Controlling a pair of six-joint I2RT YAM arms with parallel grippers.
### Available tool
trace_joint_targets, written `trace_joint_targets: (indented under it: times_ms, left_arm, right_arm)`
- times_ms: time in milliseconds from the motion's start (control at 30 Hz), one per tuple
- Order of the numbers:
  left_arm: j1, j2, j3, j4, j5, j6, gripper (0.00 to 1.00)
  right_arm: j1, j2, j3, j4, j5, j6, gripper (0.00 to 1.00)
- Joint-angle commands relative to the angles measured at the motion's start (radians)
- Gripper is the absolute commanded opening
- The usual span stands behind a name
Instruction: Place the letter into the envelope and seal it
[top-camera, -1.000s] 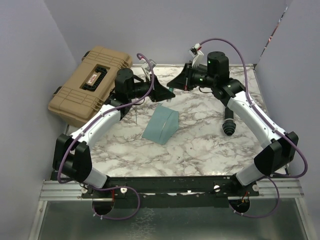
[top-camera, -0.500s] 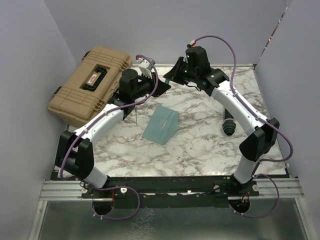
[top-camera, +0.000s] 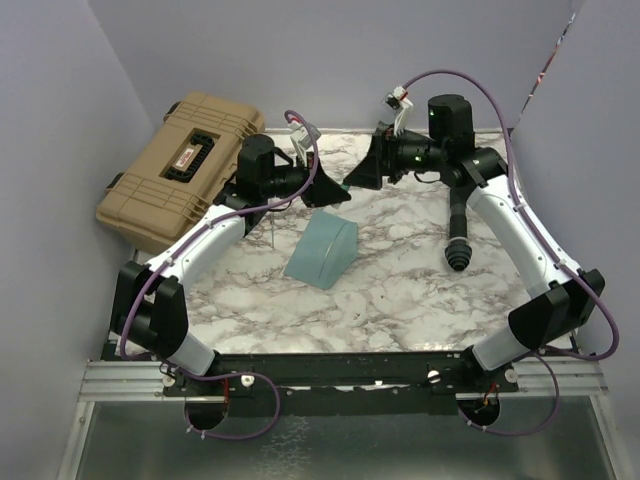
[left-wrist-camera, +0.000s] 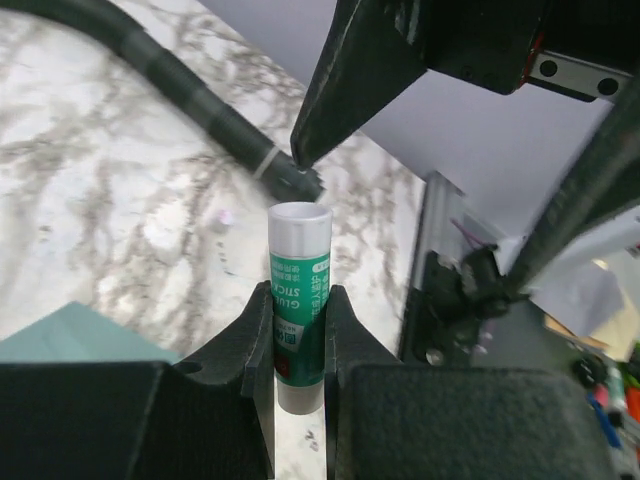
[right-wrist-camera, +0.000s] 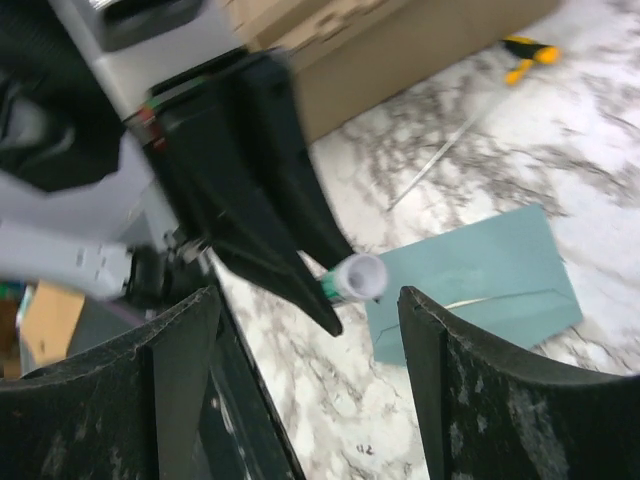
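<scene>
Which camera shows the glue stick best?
Left wrist: the glue stick is close up, gripped in the left claw, green label visible. Right wrist shows mostly its blurred white end. The top view doesn't show it clearly.

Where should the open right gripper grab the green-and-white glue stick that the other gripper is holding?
Grab the white round end of the green-and-white plastic glue stick. It pokes out free past the left gripper, which pinches the green middle. The open right gripper should probably come straight at that end, one finger each side.
</scene>
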Motion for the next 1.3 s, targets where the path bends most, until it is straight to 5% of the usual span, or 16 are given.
trace_joint_targets:
  times_ms: [0, 167, 333, 533, 733, 967, 1267]
  left_arm:
    - [0.003, -0.035, 0.034, 0.006, 0.258, -0.061, 0.0]
    - [0.003, -0.052, 0.044, 0.017, 0.342, -0.068, 0.0]
    - [0.003, -0.068, 0.036, 0.023, 0.374, -0.057, 0.0]
    - [0.003, -0.072, 0.035, 0.027, 0.389, -0.052, 0.0]
    - [0.003, -0.077, 0.032, 0.028, 0.39, -0.055, 0.0]
    - [0.008, -0.086, 0.008, 0.027, 0.361, -0.055, 0.0]
    - [0.017, -0.097, -0.015, 0.021, 0.317, -0.05, 0.0]
  right_arm:
    - [0.02, -0.01, -0.015, -0.104, -0.312, -0.28, 0.75]
    - [0.02, 0.029, -0.002, -0.113, -0.481, -0.343, 0.66]
    - [0.02, 0.041, 0.004, -0.111, -0.475, -0.333, 0.49]
    - [0.02, 0.038, -0.003, -0.113, -0.395, -0.333, 0.67]
    - [0.019, 0.047, -0.002, -0.09, -0.194, -0.294, 0.69]
    - [0.012, 0.006, -0.03, -0.002, -0.161, -0.223, 0.42]
    - [-0.008, -0.07, -0.092, 0.095, -0.17, -0.177, 0.66]
